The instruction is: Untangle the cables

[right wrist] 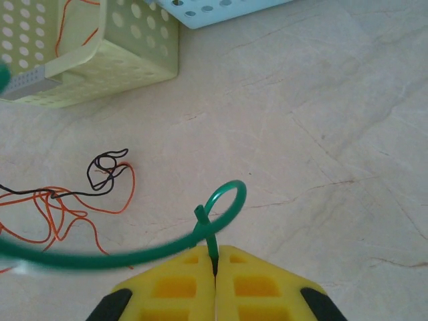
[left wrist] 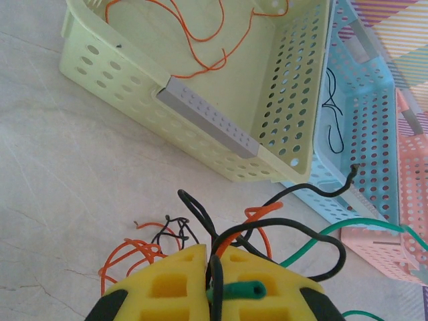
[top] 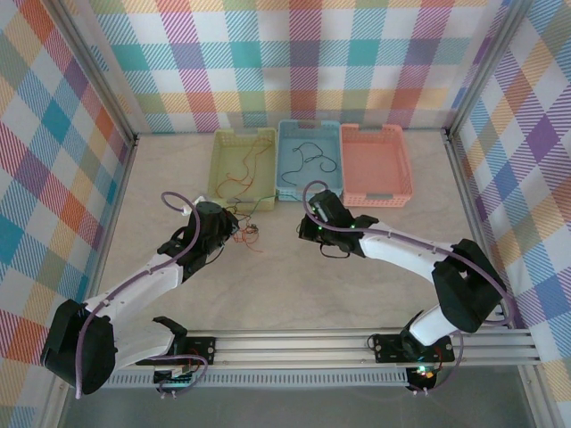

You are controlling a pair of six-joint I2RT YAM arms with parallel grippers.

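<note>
Converging, left gripper [left wrist: 212, 261], right gripper [right wrist: 215, 259] clamping cables [right wrist: 100, 261]

Both arms reach forward and fold inward, wrists tipped down. The left gripper [left wrist: 212, 259] is clamped on the cables [left wrist: 257, 214] at its fingertips. The right gripper [right wrist: 215, 257], likewise closed, pinches a green cable [right wrist: 100, 261].

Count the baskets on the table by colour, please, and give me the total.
Yellow-green basket: 1
Blue basket: 1
Pink basket: 1
Total: 3
</note>
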